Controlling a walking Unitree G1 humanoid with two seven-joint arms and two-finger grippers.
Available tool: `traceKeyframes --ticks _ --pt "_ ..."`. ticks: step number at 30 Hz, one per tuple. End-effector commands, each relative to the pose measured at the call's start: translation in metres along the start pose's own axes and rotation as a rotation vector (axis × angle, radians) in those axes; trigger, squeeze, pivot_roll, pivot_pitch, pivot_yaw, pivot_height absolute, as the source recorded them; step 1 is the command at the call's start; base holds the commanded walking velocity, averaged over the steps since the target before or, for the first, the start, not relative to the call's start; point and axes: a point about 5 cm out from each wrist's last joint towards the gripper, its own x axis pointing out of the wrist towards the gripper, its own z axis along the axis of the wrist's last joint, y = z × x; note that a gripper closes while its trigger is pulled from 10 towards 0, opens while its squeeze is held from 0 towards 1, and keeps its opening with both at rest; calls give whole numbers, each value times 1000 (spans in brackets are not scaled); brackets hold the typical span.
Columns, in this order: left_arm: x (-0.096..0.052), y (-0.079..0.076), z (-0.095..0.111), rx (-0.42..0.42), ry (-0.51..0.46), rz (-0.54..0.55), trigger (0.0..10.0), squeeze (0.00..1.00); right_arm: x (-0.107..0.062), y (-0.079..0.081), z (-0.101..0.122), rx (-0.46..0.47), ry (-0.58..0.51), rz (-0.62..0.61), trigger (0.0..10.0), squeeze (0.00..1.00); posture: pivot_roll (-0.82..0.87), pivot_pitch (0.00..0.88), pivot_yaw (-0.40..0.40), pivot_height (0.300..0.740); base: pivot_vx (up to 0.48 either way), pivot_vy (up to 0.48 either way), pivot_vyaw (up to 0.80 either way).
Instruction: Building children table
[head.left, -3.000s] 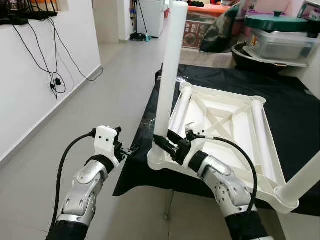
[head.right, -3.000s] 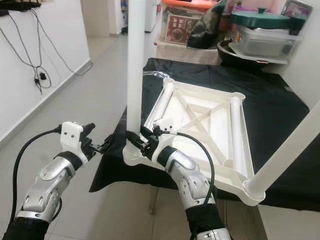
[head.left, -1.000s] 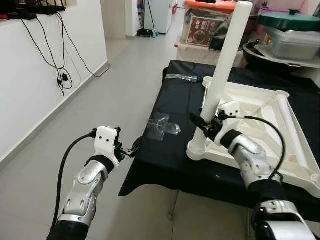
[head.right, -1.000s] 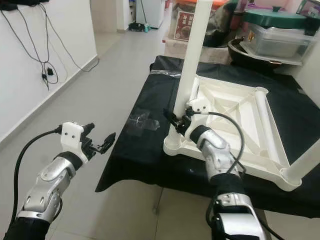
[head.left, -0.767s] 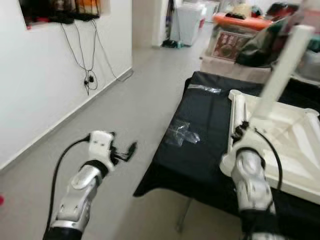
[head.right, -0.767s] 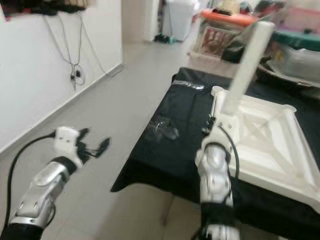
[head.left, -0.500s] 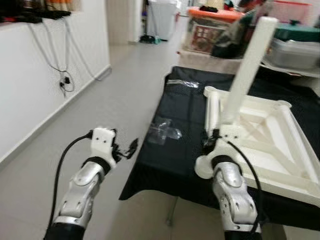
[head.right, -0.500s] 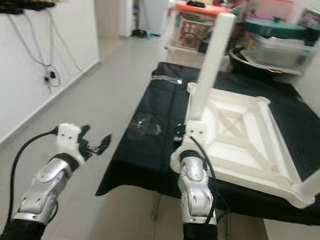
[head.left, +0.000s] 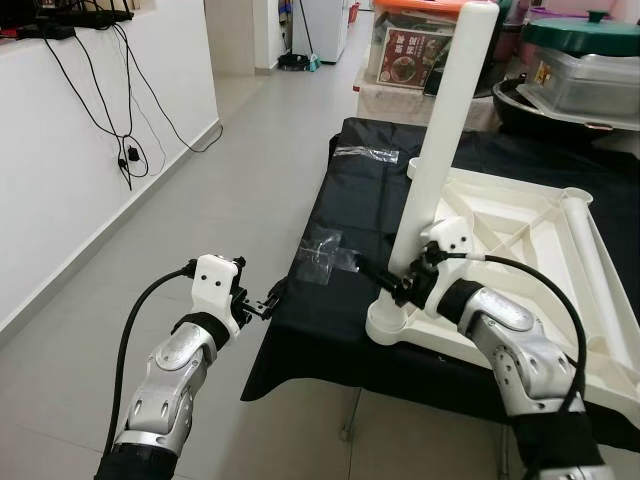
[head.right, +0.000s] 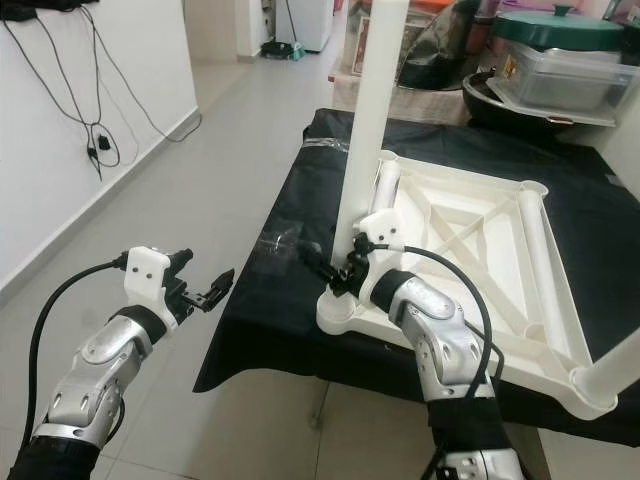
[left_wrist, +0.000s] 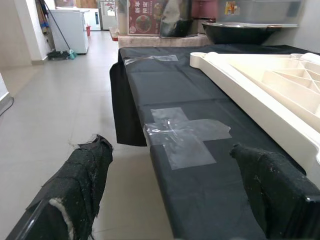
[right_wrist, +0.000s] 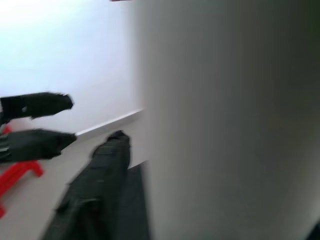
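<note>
An inverted white plastic children's table (head.left: 520, 235) is shown lying top-down on a bench (head.left: 350, 300) draped in black cloth, with one white leg (head.left: 440, 160) standing upright in the near-left corner socket (head.left: 395, 325) and two further legs (head.right: 535, 255) lying loose inside the ribbed underside. The right tool (head.left: 385, 283) is seen partway up the upright leg, well above the socket, one finger (right_wrist: 95, 185) lying alongside the tube; whether the tube is actually clasped cannot be told. The left tool (left_wrist: 175, 195) is held released, fingers spread, off the near-left edge of the bench above the floor, facing a patch of clear tape (left_wrist: 182, 132). The parts are judged to be light, hollow and stiff, with a smooth, probably slippery surface. A hold low on the leg, close to the socket, is judged best, since a tall tube gripped higher would lever in its seat; the tabletop is likely best steadied at its rim.
</note>
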Motion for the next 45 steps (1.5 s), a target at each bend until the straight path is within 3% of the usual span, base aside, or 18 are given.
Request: traceKeyframes --ticks 1,7,9,11,13,16,17,18,21,25,27,29,36,38,40,41,44,45 --pt "-1 1 -3 -8 10 11 10000 0 5 7 -20 62 55 72 0 0 120 0 -88 740 0 0 0" --pt "-2 1 -3 -7 11 10 10000 0 6 -19 -41 129 116 -259 0 0 114 0 -83 740 0 0 0" --pt "-2 1 -3 -7 12 10 10000 0 1 -34 -50 158 163 -488 0 0 114 0 -81 740 0 0 0" --pt "-3 0 -3 -7 14 7 10000 0 -46 -50 -73 240 319 -1184 0 0 111 0 -72 740 0 0 0" --pt "-3 0 -4 -7 16 6 10000 0 -51 -43 -69 222 310 -1239 0 0 111 0 -72 740 0 0 0" --pt "-3 -1 -5 -12 23 -2 10000 0 -37 -19 -57 215 267 -1158 745 0 102 0 -58 740 0 0 0" --pt "-2 -4 -6 -8 30 -24 10000 0 -13 9 -40 232 145 -946 10000 0 89 0 -42 740 0 0 0" --pt "-1 -5 -6 -6 32 -32 10000 0 -5 21 -31 237 72 -851 10000 988 87 0 -41 740 0 0 0" --pt "2 -5 -4 -4 29 -38 10000 0 6 34 -21 222 9 -703 10000 1000 84 0 -37 740 0 0 0" --pt "5 -4 -1 -3 22 -38 10000 0 18 44 -13 232 7 -498 10000 1000 89 0 -39 740 0 0 0" --pt "5 -3 -1 -4 20 -36 10000 0 19 58 2 148 -16 -153 10000 0 88 0 -40 740 0 0 0" --pt "3 -2 -2 -5 22 -35 10000 0 11 65 9 -11 -21 90 10000 0 94 0 -45 740 0 0 0" --pt "3 -2 -3 -5 21 -26 10000 0 16 43 1 -52 26 116 10000 0 107 0 -60 740 0 0 0" --pt "3 0 -2 -5 15 -14 10000 0 25 35 -1 -10 23 65 0 0 116 0 -69 740 0 0 0" --pt "2 1 -1 -4 13 -8 10000 0 33 28 0 66 12 -50 0 0 121 0 -70 740 0 0 0" --pt "1 2 -2 -2 17 -6 10000 0 36 29 -2 85 12 -90 4941 0 117 0 -66 740 0 0 0" --pt "0 2 -3 -1 19 -5 10000 0 37 30 -3 94 15 -101 4941 0 116 0 -64 740 0 0 0" --pt "0 2 -4 -2 22 -6 10000 0 37 32 -5 98 2 -95 10000 0 111 0 -57 740 0 0 0"
